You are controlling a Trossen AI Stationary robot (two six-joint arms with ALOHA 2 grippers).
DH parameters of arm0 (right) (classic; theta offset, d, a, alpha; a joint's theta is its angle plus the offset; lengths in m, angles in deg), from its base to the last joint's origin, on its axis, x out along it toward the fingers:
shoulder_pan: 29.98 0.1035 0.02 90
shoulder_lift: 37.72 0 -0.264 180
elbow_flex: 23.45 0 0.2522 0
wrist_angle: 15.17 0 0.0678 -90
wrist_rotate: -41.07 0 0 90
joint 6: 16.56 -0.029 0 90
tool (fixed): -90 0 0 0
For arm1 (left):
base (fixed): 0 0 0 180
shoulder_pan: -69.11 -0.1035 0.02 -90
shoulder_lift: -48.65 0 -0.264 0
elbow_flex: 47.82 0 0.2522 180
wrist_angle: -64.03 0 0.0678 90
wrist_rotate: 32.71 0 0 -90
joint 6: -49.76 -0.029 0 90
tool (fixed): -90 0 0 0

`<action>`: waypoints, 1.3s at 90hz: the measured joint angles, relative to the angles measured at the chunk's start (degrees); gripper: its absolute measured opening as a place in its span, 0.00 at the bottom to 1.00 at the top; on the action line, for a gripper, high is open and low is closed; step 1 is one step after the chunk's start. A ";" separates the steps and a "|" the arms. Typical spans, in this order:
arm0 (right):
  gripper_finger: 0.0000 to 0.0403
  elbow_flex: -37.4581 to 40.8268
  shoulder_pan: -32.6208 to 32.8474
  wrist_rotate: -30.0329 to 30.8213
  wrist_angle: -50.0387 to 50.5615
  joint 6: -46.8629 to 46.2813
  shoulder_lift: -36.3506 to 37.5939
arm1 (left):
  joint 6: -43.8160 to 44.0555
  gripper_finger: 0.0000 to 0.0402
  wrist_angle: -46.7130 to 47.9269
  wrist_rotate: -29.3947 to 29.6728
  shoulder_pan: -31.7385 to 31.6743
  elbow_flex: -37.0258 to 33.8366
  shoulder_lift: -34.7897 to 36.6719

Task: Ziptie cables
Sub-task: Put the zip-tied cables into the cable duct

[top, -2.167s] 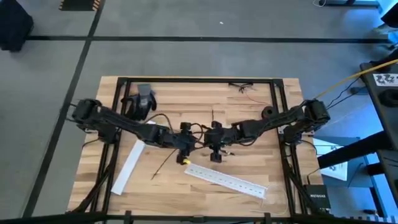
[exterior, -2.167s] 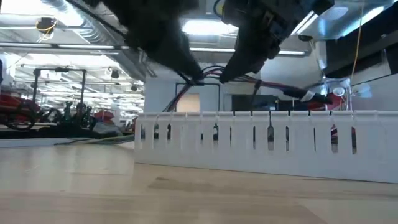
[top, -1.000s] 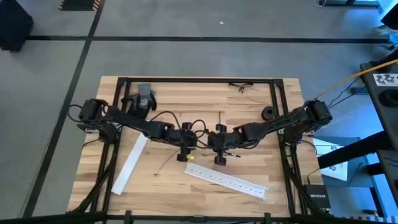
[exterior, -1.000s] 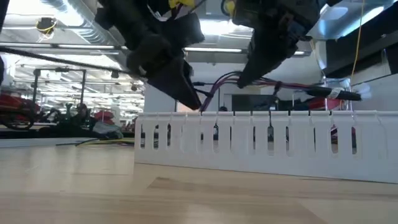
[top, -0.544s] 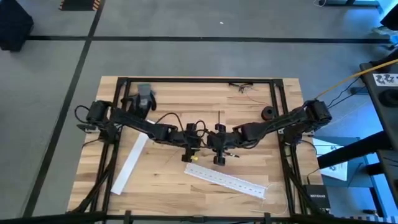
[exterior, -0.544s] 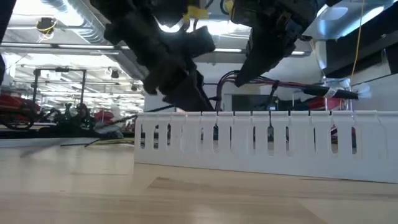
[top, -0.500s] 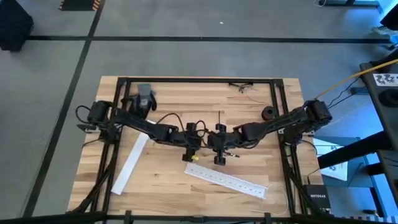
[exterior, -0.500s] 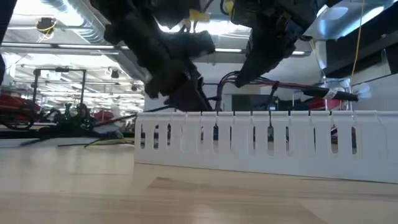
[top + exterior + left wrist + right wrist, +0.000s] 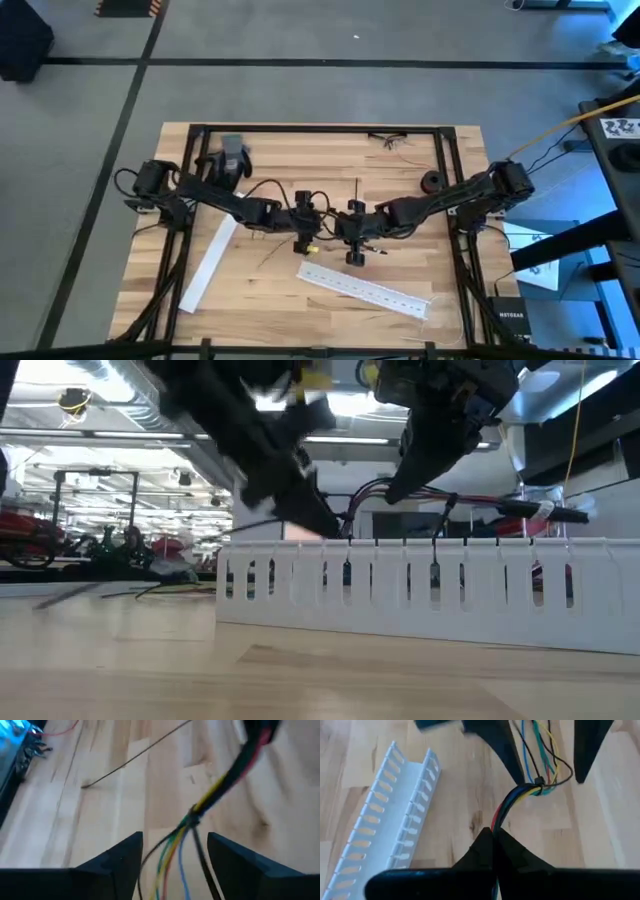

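Bright overhead light, motion-blurred wrist views

1. The left gripper (image 9: 306, 238) and right gripper (image 9: 349, 240) meet near the wooden table's (image 9: 400, 175) middle.
2. The cables (image 9: 329, 230) run between them.
3. One white perforated strip (image 9: 362, 290) lies near the front edge, a plain one at left.

Cables (image 9: 527, 790) red, yellow, green, blue, black; slotted duct (image 9: 385, 820) white.

Matt wood table (image 9: 400, 150), white plastic strip (image 9: 362, 290)
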 joint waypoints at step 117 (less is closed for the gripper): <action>0.00 -4.93 15.16 -1.47 11.27 -24.99 2.19 | 13.36 0.00 20.02 0.96 16.74 -0.41 11.96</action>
